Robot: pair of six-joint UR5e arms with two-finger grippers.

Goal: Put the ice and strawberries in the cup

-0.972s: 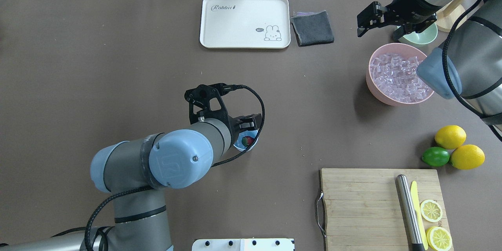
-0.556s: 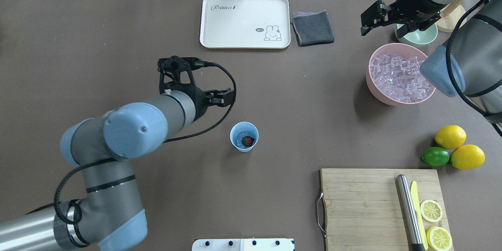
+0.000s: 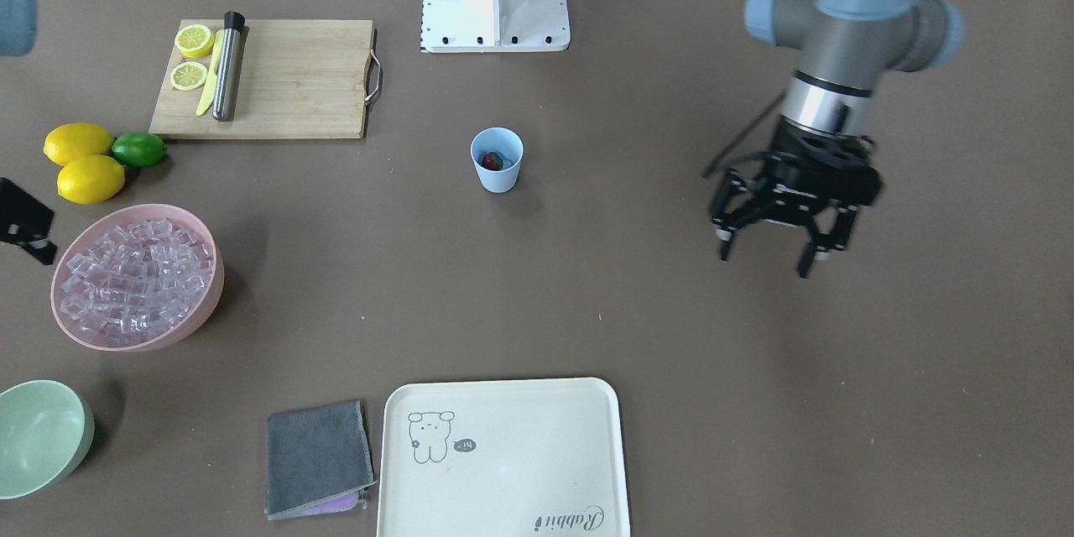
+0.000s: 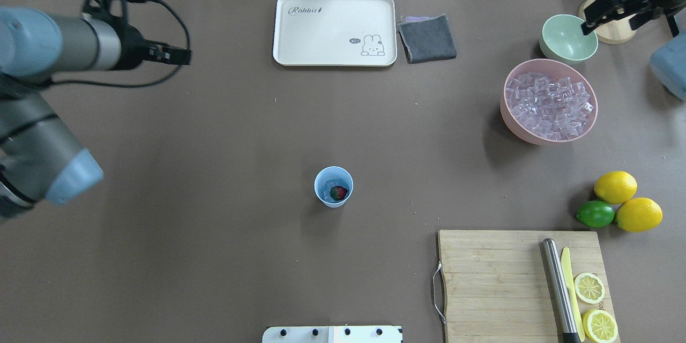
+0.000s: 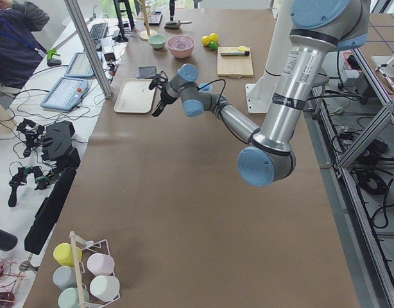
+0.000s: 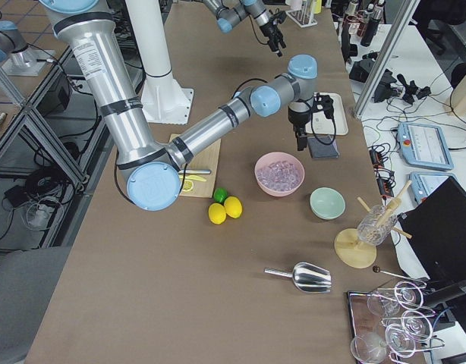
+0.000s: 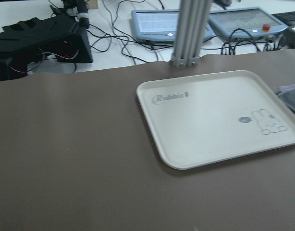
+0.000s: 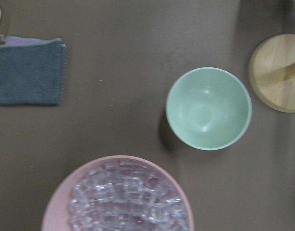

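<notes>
Front-facing: left end effector (image 3: 765, 263) spread, empty

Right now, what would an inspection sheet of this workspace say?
Surface: brown table, no spill seen.
Job's things: cup upright mid-table, strawberry and ice inside; more ice fills pink bowl.
Clutter: tray, cloth, green bowl, lemons, lime, board with muddler, knife, lemon halves; scoop.
Grippers: left gripper open, empty, away from cup; right gripper open, near green bowl.
Cables: black cable loops off left wrist.
Surroundings: person at side desk, cup rack, glasses.
</notes>
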